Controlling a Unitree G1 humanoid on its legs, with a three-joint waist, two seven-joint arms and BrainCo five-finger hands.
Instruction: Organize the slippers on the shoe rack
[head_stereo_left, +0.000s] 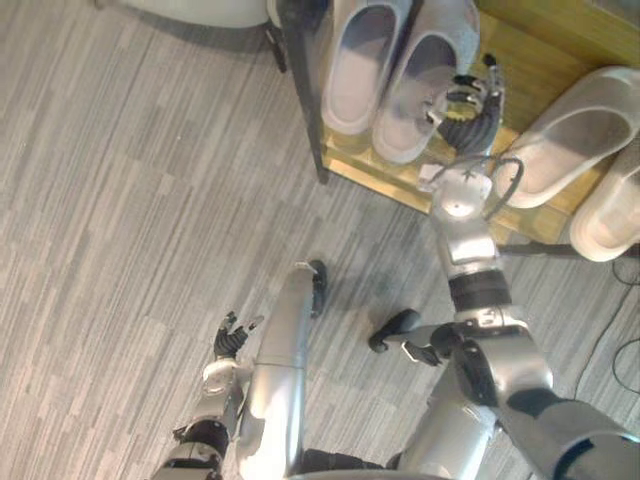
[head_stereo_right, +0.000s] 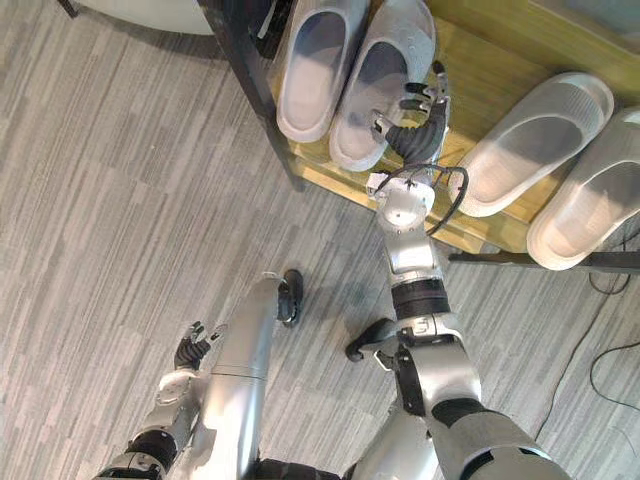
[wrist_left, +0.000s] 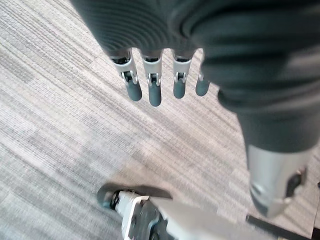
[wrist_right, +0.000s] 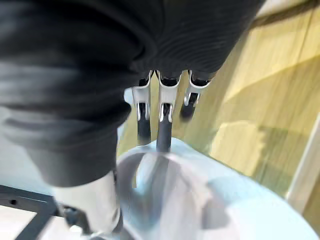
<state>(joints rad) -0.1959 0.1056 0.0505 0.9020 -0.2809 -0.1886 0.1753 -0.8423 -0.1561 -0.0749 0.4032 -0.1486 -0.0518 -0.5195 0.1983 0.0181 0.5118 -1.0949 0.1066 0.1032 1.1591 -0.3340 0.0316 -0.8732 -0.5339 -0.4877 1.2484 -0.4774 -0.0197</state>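
Left robot hand (head_stereo_left: 232, 338) hung low over the floor (head_stereo_left: 120, 200), its fingers (wrist_left: 154, 85) straight, slightly apart and holding nothing. Four slippers lay on the wooden shoe rack (head_stereo_left: 520, 60), in two pairs. At its left end sat grey slipper one (head_stereo_left: 355, 65) touching grey slipper two (head_stereo_left: 425, 75), both toes cut off by the view's edge. Right robot hand (head_stereo_left: 465, 100) was spread open against slipper two's outer side, fingertips in plain view. Farther right lay white slipper one (head_stereo_left: 575, 135) and white slipper two (head_stereo_left: 610, 215), the latter cut off.

Home entry: shoe rack (head_stereo_right: 487, 62) (w/ slippers (head_stereo_right: 310, 62)).
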